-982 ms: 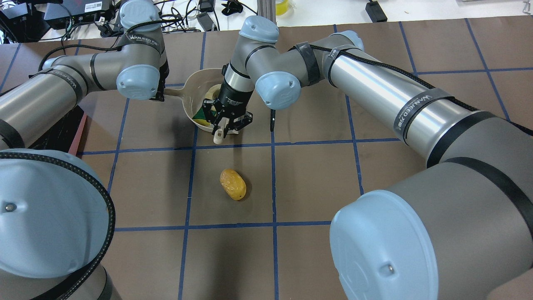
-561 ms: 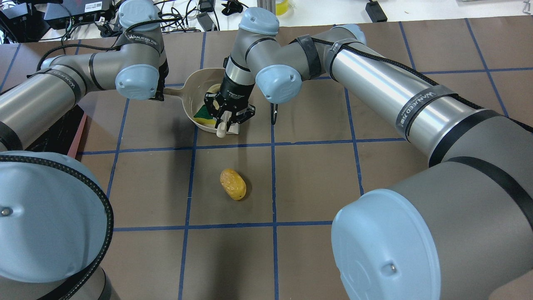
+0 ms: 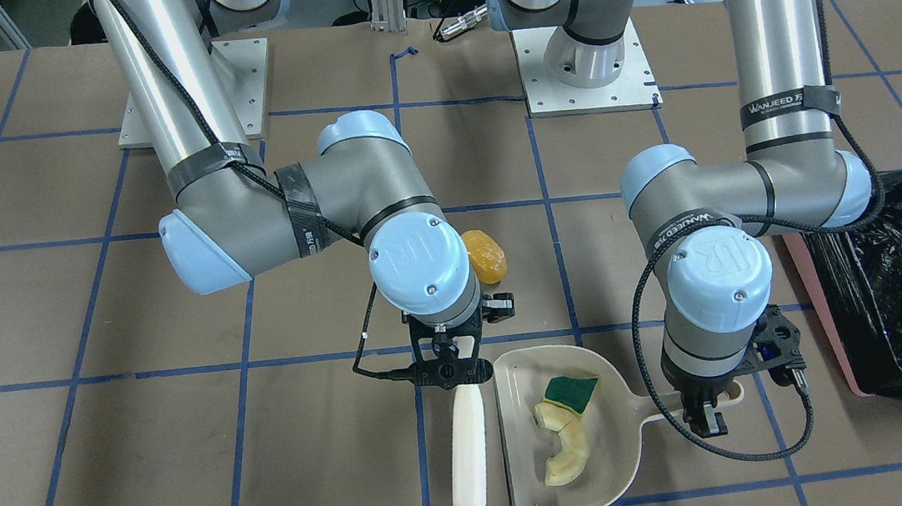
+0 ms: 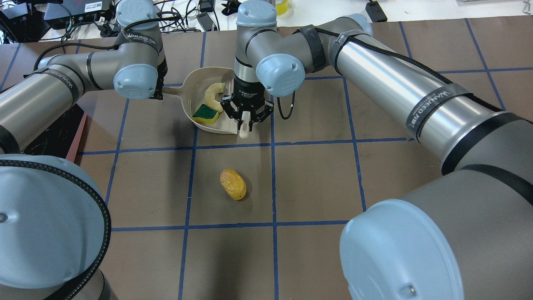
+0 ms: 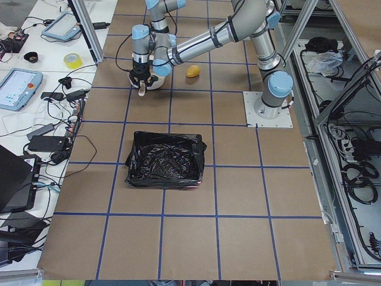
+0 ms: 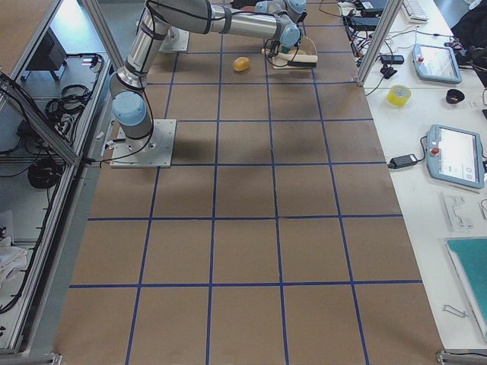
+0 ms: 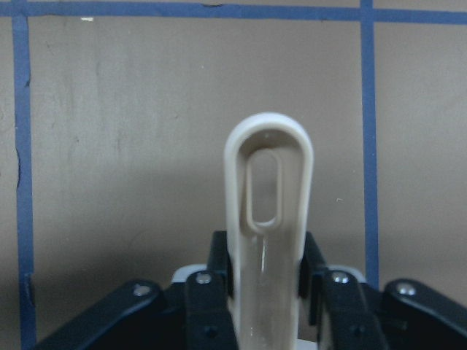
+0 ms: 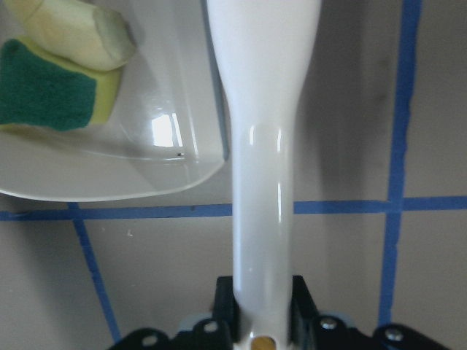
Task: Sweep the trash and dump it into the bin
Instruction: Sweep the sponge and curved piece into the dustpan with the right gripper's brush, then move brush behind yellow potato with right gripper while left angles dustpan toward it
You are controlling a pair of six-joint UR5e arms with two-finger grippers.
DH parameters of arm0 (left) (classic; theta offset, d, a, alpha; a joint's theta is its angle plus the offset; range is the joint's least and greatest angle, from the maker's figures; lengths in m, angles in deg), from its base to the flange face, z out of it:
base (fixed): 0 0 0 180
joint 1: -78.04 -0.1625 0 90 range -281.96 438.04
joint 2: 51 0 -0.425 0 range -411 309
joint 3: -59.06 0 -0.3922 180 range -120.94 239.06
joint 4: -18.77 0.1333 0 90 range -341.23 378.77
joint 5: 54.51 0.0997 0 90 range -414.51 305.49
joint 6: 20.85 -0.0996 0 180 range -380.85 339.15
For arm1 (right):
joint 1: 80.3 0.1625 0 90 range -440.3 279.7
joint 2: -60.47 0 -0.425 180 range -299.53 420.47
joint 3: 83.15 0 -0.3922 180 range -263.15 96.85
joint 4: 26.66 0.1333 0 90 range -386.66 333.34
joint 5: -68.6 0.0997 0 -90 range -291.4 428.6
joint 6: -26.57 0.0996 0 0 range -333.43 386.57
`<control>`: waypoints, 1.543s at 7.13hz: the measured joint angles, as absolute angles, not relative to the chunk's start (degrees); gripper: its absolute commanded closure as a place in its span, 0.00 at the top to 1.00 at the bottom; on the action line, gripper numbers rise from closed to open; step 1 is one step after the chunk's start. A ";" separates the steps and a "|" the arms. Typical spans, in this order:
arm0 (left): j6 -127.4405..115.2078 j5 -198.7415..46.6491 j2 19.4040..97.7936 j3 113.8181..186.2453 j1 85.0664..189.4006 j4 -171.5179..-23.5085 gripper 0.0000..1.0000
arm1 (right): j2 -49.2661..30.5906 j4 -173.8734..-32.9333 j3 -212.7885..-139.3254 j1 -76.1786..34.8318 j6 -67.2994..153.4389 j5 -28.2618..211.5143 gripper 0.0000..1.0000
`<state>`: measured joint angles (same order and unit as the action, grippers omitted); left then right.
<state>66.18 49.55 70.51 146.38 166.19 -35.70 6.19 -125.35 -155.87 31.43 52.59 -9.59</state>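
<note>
The dustpan (image 3: pixel 609 479) has its handle pointing to the robot's left, clenched in the downward-pointing left end effector (image 3: pixel 707 420). Its mouth faces a white tool handle (image 3: pixel 469 452), grasped from above by the right end effector (image 4: pixel 246 118), with its long axis along the mouth. In the dustpan lie the crescent piece (image 3: pixel 564 446) and the sponge wedge (image 3: pixel 571 392), touching. The orange-yellow lump (image 4: pixel 232 183) lies on the worktop (image 4: pixel 316 183), on the robot's side of the dustpan and apart from it, its long axis roughly toward the robot. The bin (image 3: pixel 900 298) stands beyond the dustpan's handle.

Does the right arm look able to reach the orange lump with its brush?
Probably yes: the orange lump lies in the open, with nothing between it and the brush in the right gripper.
</note>
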 measured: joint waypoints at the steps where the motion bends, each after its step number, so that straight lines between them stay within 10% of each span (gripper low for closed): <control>1: 66.06 49.61 70.35 146.63 166.17 -35.70 0.00 | 4.76 -121.59 -156.21 31.37 52.67 -12.67 0.12; 11: 50.78 48.56 56.93 163.81 156.64 -34.27 0.00 | -13.88 -115.45 -182.00 42.21 72.70 -14.16 0.12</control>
